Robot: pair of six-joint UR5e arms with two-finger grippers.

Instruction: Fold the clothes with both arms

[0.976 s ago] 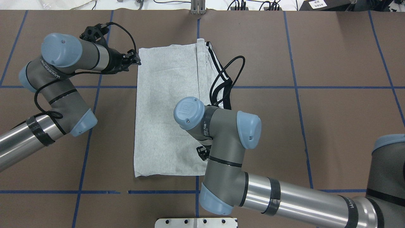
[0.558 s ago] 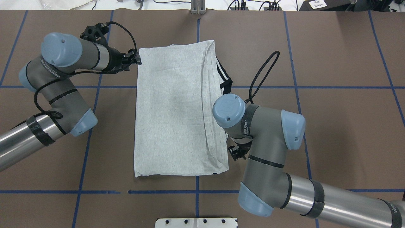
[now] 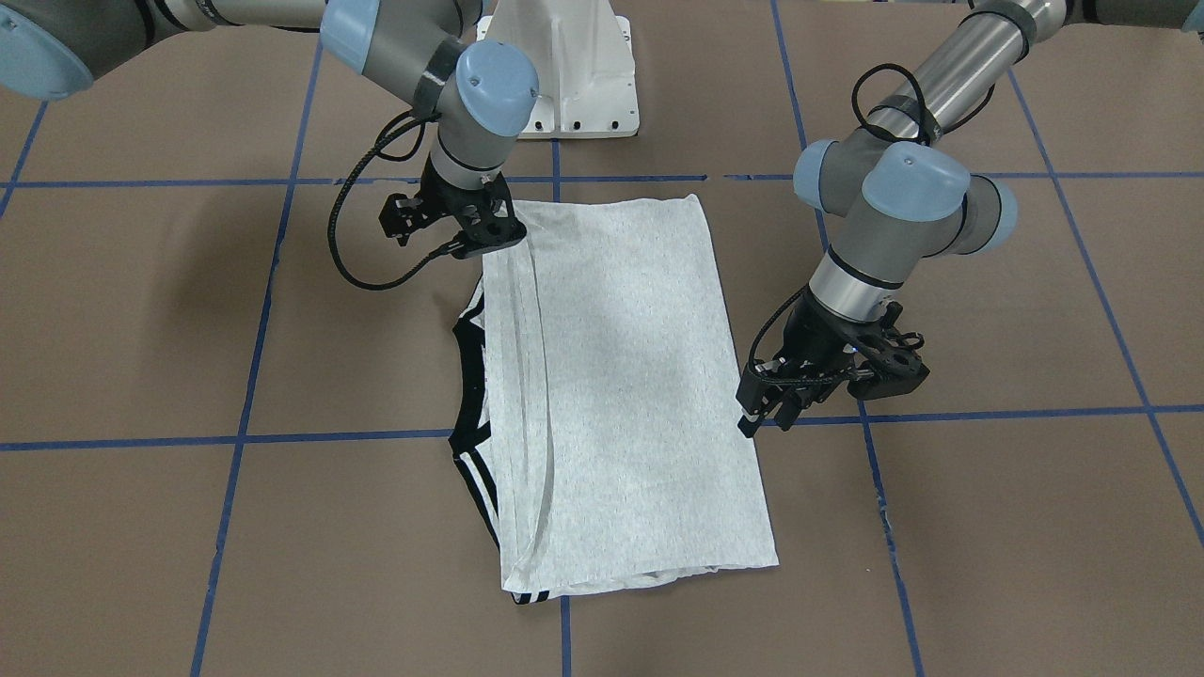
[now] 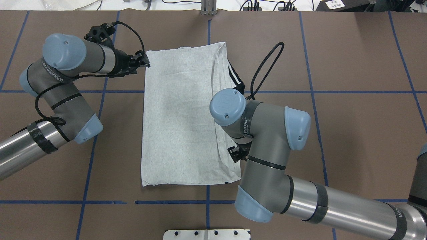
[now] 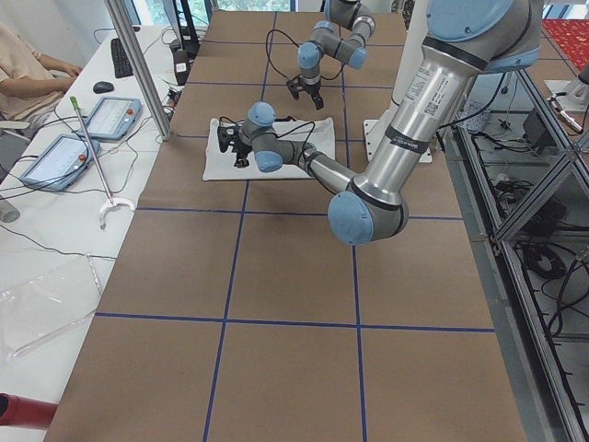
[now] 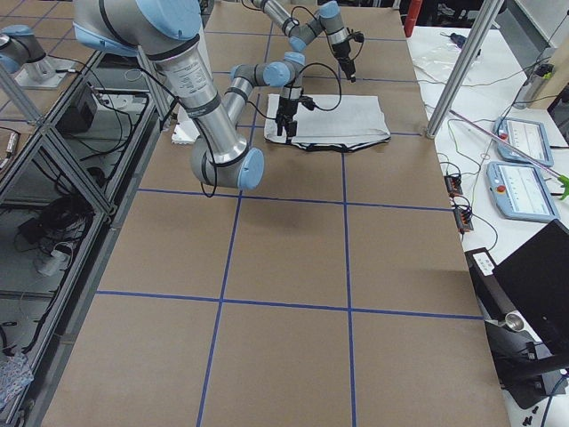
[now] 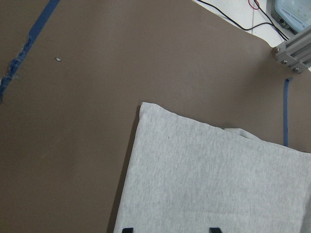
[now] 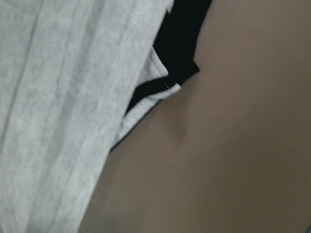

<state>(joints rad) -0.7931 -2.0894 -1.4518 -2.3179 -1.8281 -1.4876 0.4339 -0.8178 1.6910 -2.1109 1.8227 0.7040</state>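
Above the left edge of the T-shirt (image 4: 180, 116), near its far corner, the left gripper (image 4: 144, 62) hangs clear of the cloth. Its jaws stand well apart. In the left wrist view the two black fingertips (image 7: 127, 230) show at the bottom of the frame with only the shirt's corner and bare table beneath them, so it has hold of nothing.

The right gripper (image 4: 235, 155) hangs at the shirt's right edge, towards the corner nearer the robot, mostly hidden under its own wrist in the overhead view. Its jaws are wide open, and it is clear of the fabric. The right wrist view is blurred and close. It shows the stacked grey hems and a bit of black trim against the brown surface, with no finger in sight.

The T-shirt lies flat around the middle of the table (image 4: 350, 133), folded lengthwise into a tall rectangle with plain heather-grey fabric facing up. Along its right side several folded edges run side by side, and the striped trim (image 4: 235, 78) peeks out from under them.

By count, there is one T-shirt. There are two arms, the left arm (image 4: 66, 86) and the right arm (image 4: 263, 140), each with one gripper and one looped black cable. Blue tape lines (image 4: 313, 91) divide the brown table into squares. One white pedestal base (image 3: 564, 75) stands at the robot's side of the table. Beside the table's far edge, the side views show two tablet-like control pendants (image 6: 524, 138) and a seated person's sleeve (image 5: 28, 78).
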